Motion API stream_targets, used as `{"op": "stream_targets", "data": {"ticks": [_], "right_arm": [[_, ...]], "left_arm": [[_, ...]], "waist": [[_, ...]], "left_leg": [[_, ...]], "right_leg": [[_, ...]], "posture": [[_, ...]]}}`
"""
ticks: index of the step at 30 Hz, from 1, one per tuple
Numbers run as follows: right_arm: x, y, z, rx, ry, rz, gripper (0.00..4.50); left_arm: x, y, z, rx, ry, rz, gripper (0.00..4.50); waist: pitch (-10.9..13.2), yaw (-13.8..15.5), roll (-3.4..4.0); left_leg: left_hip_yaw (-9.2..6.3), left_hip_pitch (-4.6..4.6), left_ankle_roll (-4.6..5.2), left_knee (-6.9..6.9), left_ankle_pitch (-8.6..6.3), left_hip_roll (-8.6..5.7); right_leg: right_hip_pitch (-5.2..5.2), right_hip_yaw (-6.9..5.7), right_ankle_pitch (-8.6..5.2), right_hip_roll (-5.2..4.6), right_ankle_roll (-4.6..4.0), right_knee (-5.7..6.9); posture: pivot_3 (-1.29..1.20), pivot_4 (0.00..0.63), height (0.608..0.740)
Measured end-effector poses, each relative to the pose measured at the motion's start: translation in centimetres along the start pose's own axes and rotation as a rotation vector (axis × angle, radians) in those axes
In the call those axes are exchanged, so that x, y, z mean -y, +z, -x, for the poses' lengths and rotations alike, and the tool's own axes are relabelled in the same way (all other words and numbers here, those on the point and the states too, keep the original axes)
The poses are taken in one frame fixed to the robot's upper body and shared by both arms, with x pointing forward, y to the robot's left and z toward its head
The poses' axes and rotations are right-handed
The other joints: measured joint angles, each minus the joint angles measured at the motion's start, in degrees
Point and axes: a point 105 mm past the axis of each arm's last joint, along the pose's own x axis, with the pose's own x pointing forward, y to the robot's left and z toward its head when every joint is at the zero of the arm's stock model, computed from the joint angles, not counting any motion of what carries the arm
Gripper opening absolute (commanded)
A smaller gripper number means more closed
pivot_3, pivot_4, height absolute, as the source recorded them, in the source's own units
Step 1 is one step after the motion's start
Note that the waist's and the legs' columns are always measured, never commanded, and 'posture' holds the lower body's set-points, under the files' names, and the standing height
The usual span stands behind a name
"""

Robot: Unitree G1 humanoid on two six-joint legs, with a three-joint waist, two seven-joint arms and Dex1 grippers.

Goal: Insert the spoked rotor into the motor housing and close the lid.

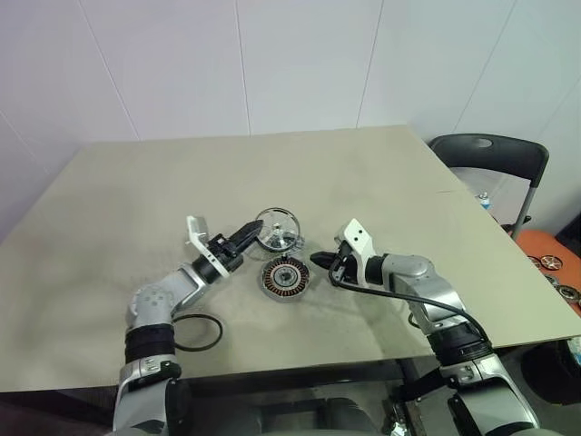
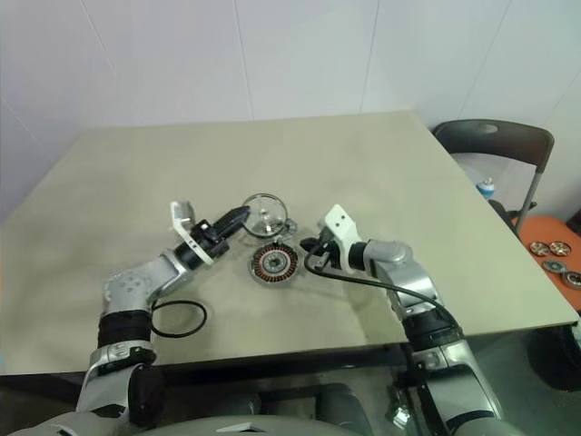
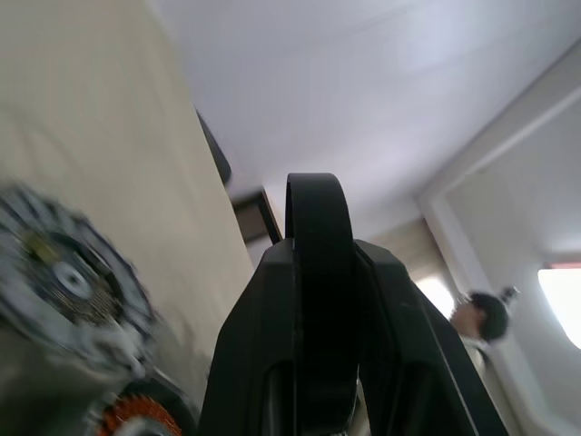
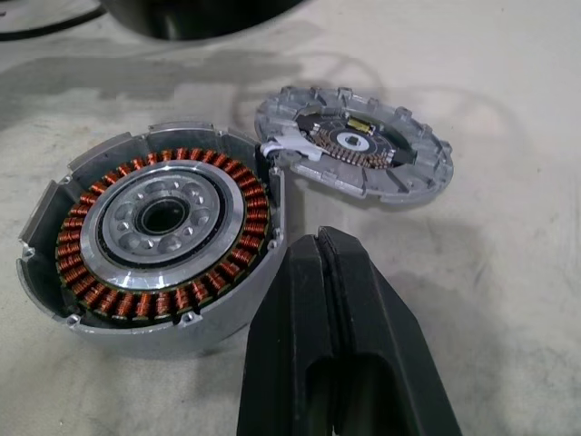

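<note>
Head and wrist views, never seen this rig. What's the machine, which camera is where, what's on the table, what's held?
It is a two-armed humanoid robot. The two wide pictures come from a camera pair on its head, looking down over a table. The other two come from a camera on each wrist, looking along that gripper's black fingers. On the table lie an open motor housing with copper windings and a grey notched lid beside it. The left gripper is shut on the spoked rotor, holding it on edge. The right gripper is shut and empty.
</note>
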Motion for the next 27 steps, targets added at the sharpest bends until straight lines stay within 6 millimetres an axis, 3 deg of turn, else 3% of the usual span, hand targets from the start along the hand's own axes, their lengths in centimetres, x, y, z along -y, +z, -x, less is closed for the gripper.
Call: {"op": "stream_targets", "data": {"ticks": [6, 12, 27], "right_arm": [[0.1, 0.0, -0.1, 0.001, -0.017, -0.006, 0.00], [0.1, -0.3, -0.1, -0.004, -0.026, -0.012, 0.00], [0.2, -0.4, -0.1, -0.011, -0.036, -0.007, 0.00]], "left_arm": [[-0.7, -1.2, 0.1, -0.057, 0.028, 0.054, 0.47], [-1.9, -1.9, 2.1, -0.090, 0.085, 0.097, 0.47], [-2.2, -3.6, 2.1, -0.111, 0.078, 0.148, 0.47]], "waist": [[0.00, 0.13, 0.00], [0.00, 0.18, 0.00], [-0.01, 0.05, 0.02]], "left_leg": [[0.00, -0.02, 0.00, 0.00, 0.00, -0.01], [0.00, -0.02, 0.00, 0.00, 0.00, -0.02], [0.02, 0.02, 0.00, -0.01, 0.00, -0.01]], "right_leg": [[0.00, 0.00, 0.00, -0.01, 0.00, -0.04], [0.00, 0.00, 0.00, -0.03, 0.00, -0.05], [0.01, 0.02, 0.00, -0.01, -0.01, -0.03]], "posture": [[0.00, 0.000, 0.740], [0.00, 0.000, 0.740], [0.00, 0.000, 0.740]]}}
